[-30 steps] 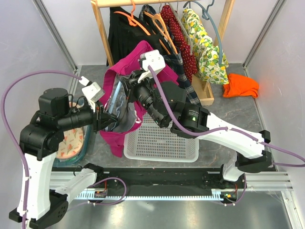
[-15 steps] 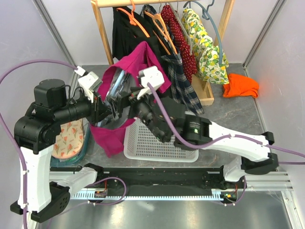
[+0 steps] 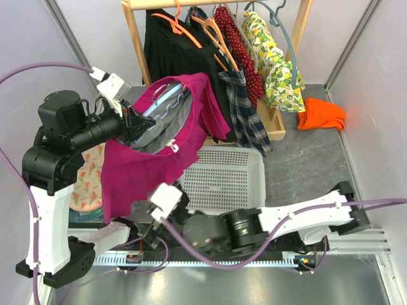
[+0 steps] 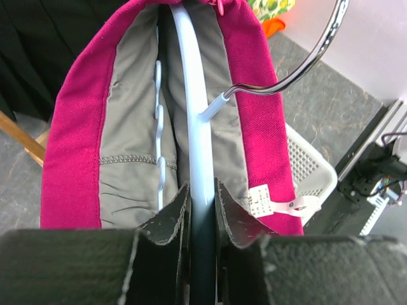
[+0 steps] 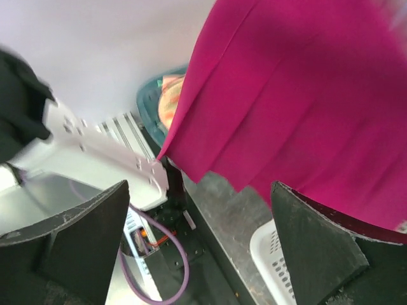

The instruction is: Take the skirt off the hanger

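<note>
The plaid skirt (image 3: 245, 111) hangs on the rack at the back, on the pale orange hanger (image 3: 211, 30); neither gripper touches them. My left gripper (image 3: 130, 124) (image 4: 202, 190) is shut on a light-blue hanger (image 3: 164, 101) (image 4: 191, 95), held above the table's left side. A magenta pleated garment (image 3: 140, 171) (image 4: 70, 127) hangs from that hanger by its waistband, grey lining showing. My right gripper (image 5: 198, 190) is open and holds nothing. It sits high above the table near the front edge, with the magenta hem (image 5: 305, 82) above it.
A white basket (image 3: 222, 184) stands mid-table. A teal tub (image 3: 113, 190) with patterned cloth is at the left. The wooden rack (image 3: 137, 44) carries black, red-dotted and lemon-print (image 3: 273, 57) garments. An orange cloth (image 3: 321, 114) lies at the back right.
My right gripper opened, let go of the magenta garment and swung down to the front edge. My left arm raised the light-blue hanger, and the garment now hangs freely.
</note>
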`<state>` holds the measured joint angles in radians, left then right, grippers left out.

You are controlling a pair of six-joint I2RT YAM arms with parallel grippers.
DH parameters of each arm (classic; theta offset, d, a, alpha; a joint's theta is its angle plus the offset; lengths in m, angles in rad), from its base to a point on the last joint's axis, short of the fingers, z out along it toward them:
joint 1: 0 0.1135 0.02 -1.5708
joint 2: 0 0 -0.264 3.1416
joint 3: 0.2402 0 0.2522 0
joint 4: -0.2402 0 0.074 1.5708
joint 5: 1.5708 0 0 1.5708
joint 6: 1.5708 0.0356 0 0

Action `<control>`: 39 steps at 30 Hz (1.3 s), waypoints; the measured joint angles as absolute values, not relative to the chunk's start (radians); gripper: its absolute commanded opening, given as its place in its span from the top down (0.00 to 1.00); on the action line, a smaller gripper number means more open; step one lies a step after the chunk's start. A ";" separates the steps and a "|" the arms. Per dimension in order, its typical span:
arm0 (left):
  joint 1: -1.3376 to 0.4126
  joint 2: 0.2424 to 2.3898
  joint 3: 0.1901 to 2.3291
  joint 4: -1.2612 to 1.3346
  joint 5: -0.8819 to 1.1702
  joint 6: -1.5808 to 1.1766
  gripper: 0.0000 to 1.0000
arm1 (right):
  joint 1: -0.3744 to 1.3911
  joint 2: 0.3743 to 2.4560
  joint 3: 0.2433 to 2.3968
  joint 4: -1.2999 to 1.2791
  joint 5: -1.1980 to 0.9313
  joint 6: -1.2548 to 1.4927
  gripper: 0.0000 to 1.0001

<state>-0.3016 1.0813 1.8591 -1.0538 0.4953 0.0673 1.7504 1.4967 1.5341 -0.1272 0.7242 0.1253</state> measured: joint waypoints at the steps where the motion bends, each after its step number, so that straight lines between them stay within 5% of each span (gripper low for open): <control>1: -0.302 1.084 1.867 -1.049 0.495 0.063 0.98 | 1.757 1.520 1.522 -0.113 0.728 0.126 0.02; 13: -0.302 1.114 1.961 -1.018 0.503 -0.010 0.98 | 1.631 1.646 1.400 0.174 0.754 0.187 0.02; 28: -0.302 1.148 1.971 -0.988 0.527 -0.061 0.98 | 1.531 1.851 1.584 0.307 0.510 0.322 0.02; 31: -0.302 1.151 1.971 -0.985 0.530 -0.065 0.98 | 1.531 1.866 1.601 0.305 0.492 0.332 0.15; 34: -0.302 1.151 1.976 -0.986 0.535 -0.075 0.98 | 1.525 1.879 1.620 0.305 0.490 0.345 0.52; 35: -0.302 1.152 1.980 -0.987 0.535 -0.079 0.98 | 1.523 1.882 1.624 0.305 0.489 0.344 0.83; 37: -0.302 1.152 1.992 -0.991 0.538 -0.087 0.98 | 1.515 1.887 1.628 0.303 0.492 0.347 1.00; 39: -0.302 1.152 2.007 -0.994 0.548 -0.094 0.98 | 1.508 1.901 1.645 0.299 0.500 0.350 1.00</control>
<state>-0.3016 1.1522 2.0071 -0.9943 0.5484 -0.0937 1.5078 1.9015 1.6451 0.2989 0.5003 0.3504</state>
